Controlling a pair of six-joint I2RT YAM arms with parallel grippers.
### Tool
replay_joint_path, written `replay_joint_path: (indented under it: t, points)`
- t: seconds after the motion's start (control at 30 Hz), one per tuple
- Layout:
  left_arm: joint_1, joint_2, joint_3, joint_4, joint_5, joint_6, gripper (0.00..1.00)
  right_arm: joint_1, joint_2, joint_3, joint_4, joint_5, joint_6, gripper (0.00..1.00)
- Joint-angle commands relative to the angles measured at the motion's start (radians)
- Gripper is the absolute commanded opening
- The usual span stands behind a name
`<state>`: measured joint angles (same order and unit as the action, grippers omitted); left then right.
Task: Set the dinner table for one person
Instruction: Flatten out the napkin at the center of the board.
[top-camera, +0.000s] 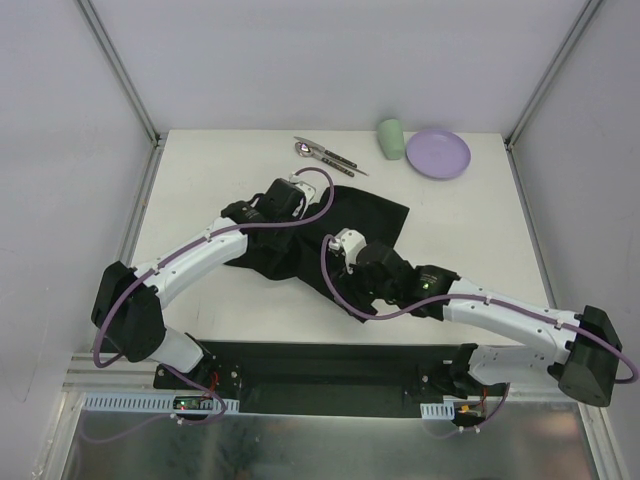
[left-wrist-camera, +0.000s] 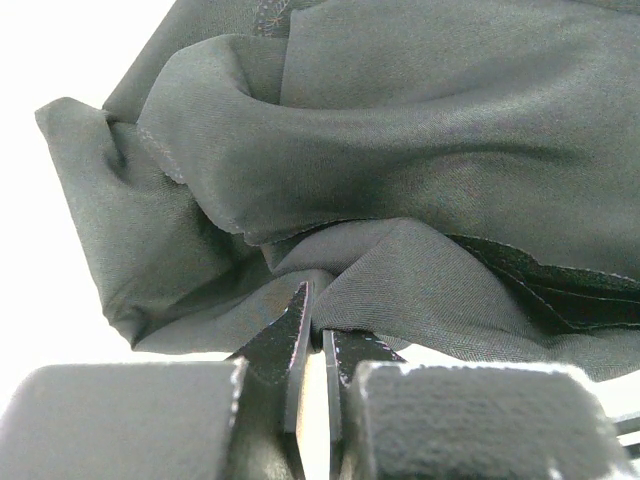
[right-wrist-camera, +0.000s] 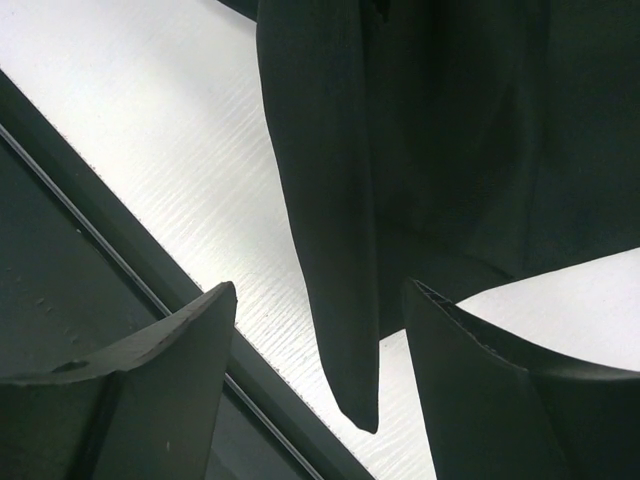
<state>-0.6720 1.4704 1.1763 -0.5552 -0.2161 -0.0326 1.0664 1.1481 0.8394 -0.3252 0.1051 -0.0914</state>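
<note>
Dinner table: your large, flat, matte white rectangular dinner table (top-camera: 470, 230) fills the top view. Grey metal frame rails (top-camera: 135, 200) run along its sides, and both arm bases sit at its near edge.
Mat: the black fabric cloth mat (top-camera: 375, 215) lies near the middle of the table. It is crumpled and folded over itself, not spread flat.
Left gripper: your left gripper (left-wrist-camera: 315, 340) is at the mat's far-left part. In the left wrist view its fingers (left-wrist-camera: 290, 345) are pressed almost together and pinch a fold of the fabric between their tips.
Right gripper: your right gripper (right-wrist-camera: 320, 300) is over the mat's near-right part. Its jaws stand wide apart. A tapering flap of the mat reaches down between the fingers (right-wrist-camera: 160, 380), and neither one clamps it.
Plate: a round lilac plate (top-camera: 438, 153) sits near the far-right corner of the table, well apart from the mat.
Cup: a pale green cup (top-camera: 390, 138) is just left of the plate. You cannot tell from above whether it stands or lies.
Cutlery: metal cutlery with dark handles (top-camera: 325, 152) lies left of the cup, near the far edge. The pieces are too small to count.
</note>
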Motion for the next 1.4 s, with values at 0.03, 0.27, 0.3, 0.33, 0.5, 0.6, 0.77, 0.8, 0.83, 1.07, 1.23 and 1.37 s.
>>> replay_joint_path:
  t: [0.03, 0.27, 0.3, 0.33, 0.5, 0.6, 0.77, 0.8, 0.83, 1.07, 1.23, 1.37]
  points:
    - [0.022, -0.004, 0.023, 0.023, 0.007, 0.022, 0.0, 0.01, 0.036, 0.003, 0.046, 0.025, -0.028, 0.7]
    - [0.035, -0.018, 0.016, 0.021, 0.009, 0.023, 0.0, 0.012, 0.107, 0.003, 0.066, 0.022, -0.034, 0.7]
    - [0.037, -0.021, 0.014, 0.021, 0.009, 0.023, 0.0, 0.012, 0.122, 0.001, 0.074, 0.016, -0.036, 0.65]
    - [0.038, -0.022, 0.013, 0.021, 0.007, 0.023, 0.0, 0.013, 0.13, 0.004, 0.075, 0.01, -0.036, 0.59]
    - [0.049, -0.032, 0.005, 0.021, 0.007, 0.023, 0.0, 0.017, 0.163, 0.017, 0.063, 0.022, -0.018, 0.01]
    - [0.049, -0.038, 0.0, 0.02, 0.003, 0.023, 0.0, 0.027, 0.144, 0.03, 0.042, 0.076, -0.005, 0.01]
    - [0.051, -0.051, -0.01, 0.021, 0.011, 0.023, 0.0, 0.03, 0.07, 0.076, -0.027, 0.172, 0.012, 0.01]
    - [0.051, -0.051, -0.012, 0.021, 0.011, 0.023, 0.0, 0.032, 0.062, 0.085, -0.055, 0.203, 0.012, 0.01]
    - [0.051, -0.051, -0.012, 0.021, 0.011, 0.023, 0.04, 0.03, 0.053, 0.093, -0.07, 0.22, 0.015, 0.01]
    - [0.051, -0.039, -0.006, 0.021, 0.014, 0.019, 0.47, 0.027, -0.039, 0.13, -0.187, 0.402, 0.059, 0.01]
    - [0.051, -0.038, -0.003, 0.021, -0.008, 0.022, 0.75, 0.006, -0.053, 0.147, -0.279, 0.485, 0.088, 0.01]
    - [0.052, -0.051, -0.001, 0.021, -0.016, 0.023, 0.81, -0.016, -0.068, 0.155, -0.333, 0.545, 0.15, 0.01]
